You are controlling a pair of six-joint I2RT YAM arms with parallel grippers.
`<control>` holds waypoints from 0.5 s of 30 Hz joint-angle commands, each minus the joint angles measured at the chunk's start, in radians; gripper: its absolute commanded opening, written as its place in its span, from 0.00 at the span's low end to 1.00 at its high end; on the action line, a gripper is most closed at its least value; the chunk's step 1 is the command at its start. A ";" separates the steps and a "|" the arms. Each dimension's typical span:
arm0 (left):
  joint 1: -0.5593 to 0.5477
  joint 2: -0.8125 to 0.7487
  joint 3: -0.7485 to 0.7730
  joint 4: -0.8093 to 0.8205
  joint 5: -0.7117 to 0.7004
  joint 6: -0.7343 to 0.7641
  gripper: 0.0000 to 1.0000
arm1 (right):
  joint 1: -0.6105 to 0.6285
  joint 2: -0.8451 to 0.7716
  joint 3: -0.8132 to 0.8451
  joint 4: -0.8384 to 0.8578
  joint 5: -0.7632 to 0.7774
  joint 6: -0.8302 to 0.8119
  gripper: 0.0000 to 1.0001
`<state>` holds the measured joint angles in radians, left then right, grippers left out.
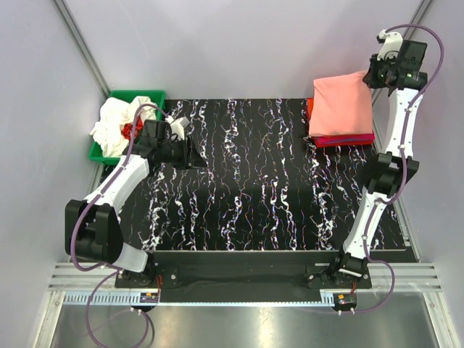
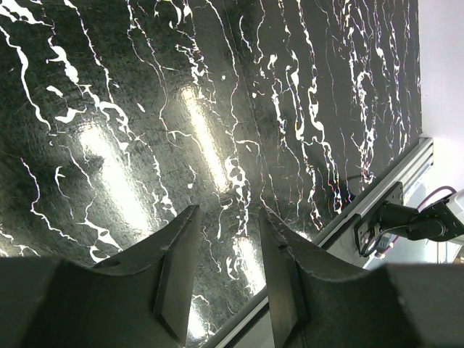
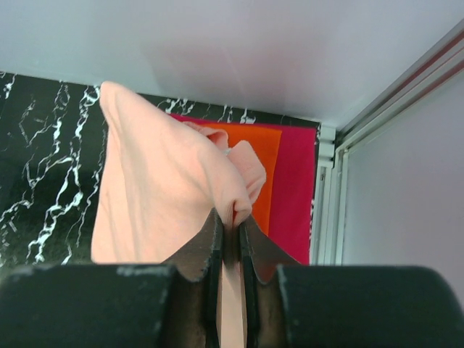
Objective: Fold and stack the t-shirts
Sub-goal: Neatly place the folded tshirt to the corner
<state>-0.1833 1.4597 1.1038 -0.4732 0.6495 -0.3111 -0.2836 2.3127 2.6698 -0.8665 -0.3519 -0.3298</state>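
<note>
The right gripper (image 3: 230,221) is clenched on a bunched edge of the salmon-pink shirt (image 3: 159,188). That shirt drapes over the orange shirt (image 3: 264,156) and the magenta shirt (image 3: 296,196), which are piled at the far right corner of the table (image 2: 145,109). The left gripper (image 2: 228,214) hangs released over the black marbled tabletop with its fingers spread apart, just beside the green bin (image 1: 138,95) at the far left, where a white shirt (image 1: 116,119) and a red shirt (image 1: 130,130) lie crumpled.
</note>
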 commanded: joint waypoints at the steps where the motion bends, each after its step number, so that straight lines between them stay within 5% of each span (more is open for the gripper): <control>1: 0.002 -0.035 0.008 0.030 0.033 0.007 0.43 | -0.009 0.060 0.104 0.055 -0.015 -0.025 0.00; 15: 0.002 0.005 0.008 0.031 0.041 0.006 0.43 | -0.022 0.310 0.162 0.446 -0.036 0.044 0.00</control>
<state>-0.1833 1.4609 1.1038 -0.4732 0.6529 -0.3111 -0.3016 2.6266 2.7716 -0.5934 -0.3542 -0.3222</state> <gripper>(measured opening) 0.431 0.143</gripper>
